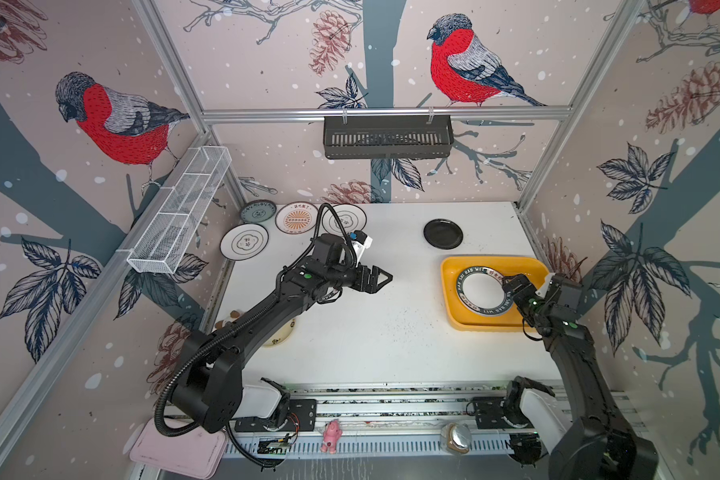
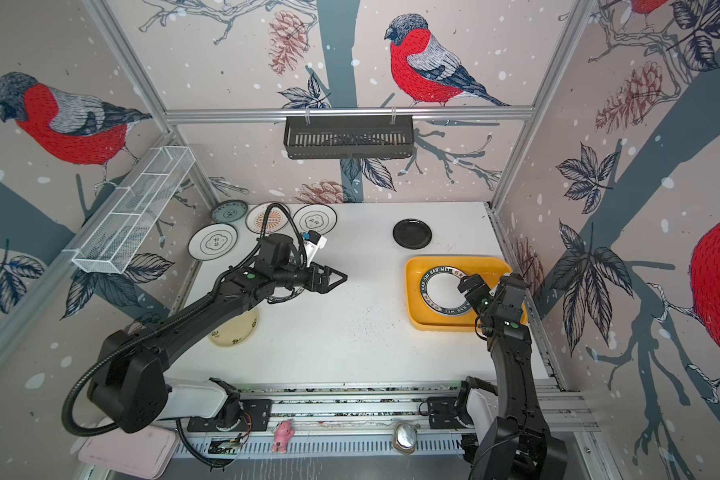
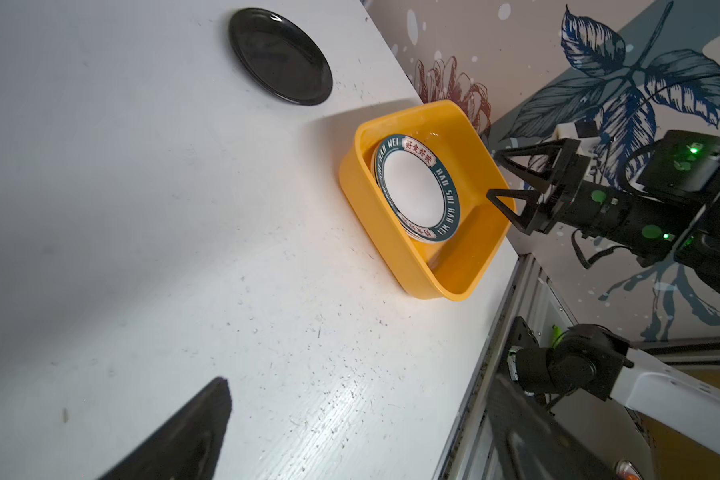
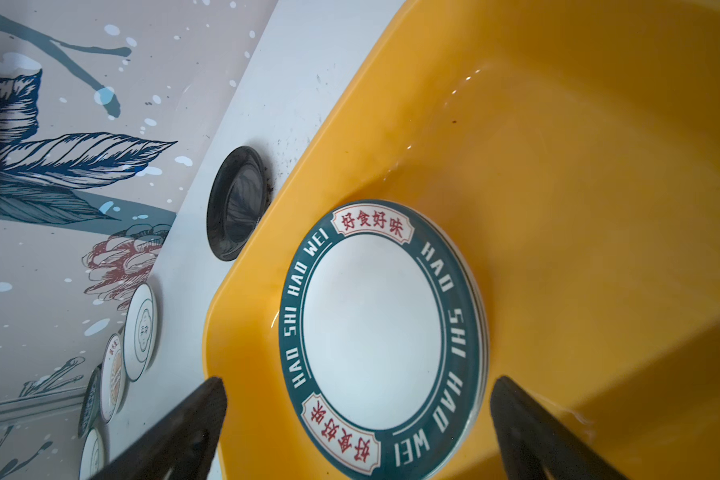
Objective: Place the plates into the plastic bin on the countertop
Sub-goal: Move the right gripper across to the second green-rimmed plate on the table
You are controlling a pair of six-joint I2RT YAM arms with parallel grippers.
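Over the plastic bin [image 1: 449,299], the right gripper [image 4: 358,380] has fingers [image 4: 175,436] spread, leaving the lettered plate [image 4: 371,332] flat inside; the left gripper [image 1: 381,280], likewise spread, is empty.

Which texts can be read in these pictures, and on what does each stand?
"HAO SHI HAO WEI": teal rim of the lettered plate in the yellow bin.
"好食好味": red, in two white panels on that rim.
Characters on the sunburst plate and left flower-outline plate: too small to read.

We see a white, dark-rimmed plate [image 4: 371,332] lying flat in the yellow bin [image 1: 447,291]. A black plate [image 1: 443,234] rests just beyond it on the surface [image 1: 391,353]; four patterned plates [image 1: 244,242] cluster far left.
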